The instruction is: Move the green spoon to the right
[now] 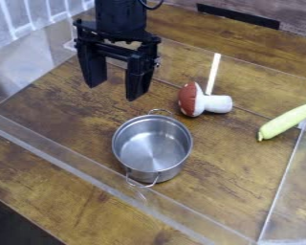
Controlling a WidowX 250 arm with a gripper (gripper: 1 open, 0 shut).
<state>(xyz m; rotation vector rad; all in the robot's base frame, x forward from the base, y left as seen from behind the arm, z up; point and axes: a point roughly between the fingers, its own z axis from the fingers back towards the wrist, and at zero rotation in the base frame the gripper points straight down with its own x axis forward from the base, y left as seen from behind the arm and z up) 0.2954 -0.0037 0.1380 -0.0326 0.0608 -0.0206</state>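
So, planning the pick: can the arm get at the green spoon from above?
Probably yes. The green spoon lies alone on bare wood by the clear wall; the open gripper hangs far across the table.

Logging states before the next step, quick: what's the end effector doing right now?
End effector: open, holding nothing, pointing down above the table, far from the green spoon.

Lab test bench: wood table (66, 115) w/ clear plastic barrier (79, 158).
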